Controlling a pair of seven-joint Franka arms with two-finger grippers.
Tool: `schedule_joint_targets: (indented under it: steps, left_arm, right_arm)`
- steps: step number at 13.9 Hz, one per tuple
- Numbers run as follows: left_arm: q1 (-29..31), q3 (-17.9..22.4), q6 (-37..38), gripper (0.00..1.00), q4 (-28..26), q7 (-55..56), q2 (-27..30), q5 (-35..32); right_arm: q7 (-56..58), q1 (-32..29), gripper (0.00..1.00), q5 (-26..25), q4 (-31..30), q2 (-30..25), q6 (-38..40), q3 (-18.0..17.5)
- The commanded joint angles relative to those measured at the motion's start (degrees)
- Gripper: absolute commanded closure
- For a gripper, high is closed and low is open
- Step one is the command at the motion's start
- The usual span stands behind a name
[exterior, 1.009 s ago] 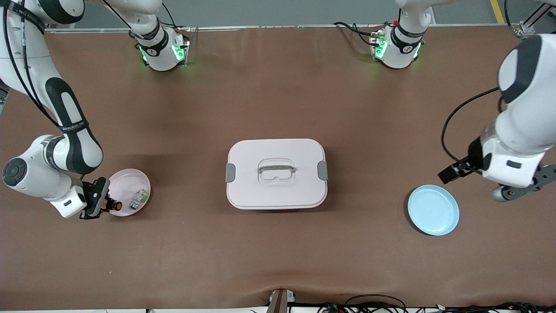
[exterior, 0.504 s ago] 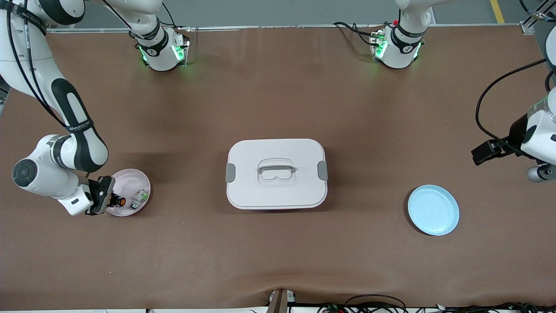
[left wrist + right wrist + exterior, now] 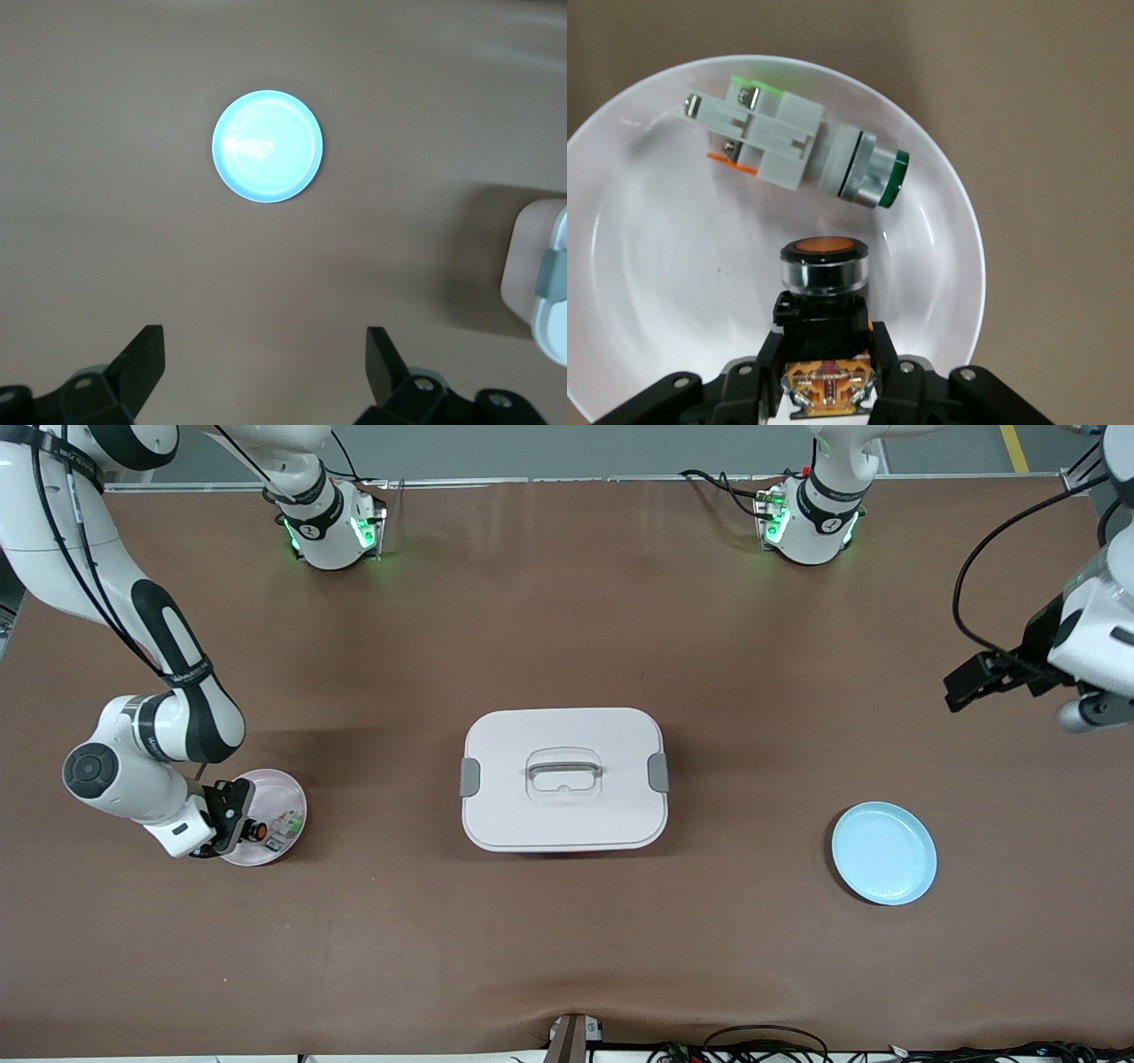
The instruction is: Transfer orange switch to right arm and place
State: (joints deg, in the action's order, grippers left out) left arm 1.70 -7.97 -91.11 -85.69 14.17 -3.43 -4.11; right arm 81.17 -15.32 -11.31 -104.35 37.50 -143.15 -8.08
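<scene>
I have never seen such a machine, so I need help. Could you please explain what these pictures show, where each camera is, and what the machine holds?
These are two robot arms at a brown table, each ending in a two-finger gripper. One picture comes from a high camera facing the arms; the two others come from cameras on the arms' wrists.

In the middle of the table stands a white box with its lid on. Toward the left arm's end lies a blue plate, with nothing on it. Toward the right arm's end lies a pink plate with a white-and-green part in it.

The right gripper is over the pink plate, shut on the orange switch. The left gripper is open and holds nothing; it hangs over bare table near the edge, with the blue plate in its camera's view.
</scene>
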Motion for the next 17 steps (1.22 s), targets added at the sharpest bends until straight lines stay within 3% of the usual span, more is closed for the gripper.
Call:
schedule_joint_targets:
  steps: [1,5,6,12,17]
  left_arm:
    - [-0.73,2.25,-3.72,0.00,-9.22,-4.05,7.28,1.39]
    - [-1.09,1.82,-0.93,0.00,-7.65,-3.71,7.12,1.22]
    - [-1.09,1.64,0.39,0.00,-7.65,-3.88,7.12,1.21]
    - [-0.74,0.85,3.04,0.00,-7.74,-3.71,7.21,1.13]
    - [-0.91,0.58,3.57,0.00,-7.56,-3.62,7.55,1.13]
  right_arm:
    - [-1.89,0.12,1.00,-1.43,-2.44,-1.82,-0.55,0.26]
    - [-2.15,0.03,1.00,-1.43,-2.35,-1.82,-0.47,0.17]
    - [-3.11,-0.23,0.01,-1.43,-2.27,-1.90,-0.29,0.17]
    - [-3.64,-0.15,0.00,-1.26,-1.56,-3.13,0.76,0.08]
    - [-12.95,-0.06,0.00,-1.08,0.81,-8.75,13.67,-0.18]
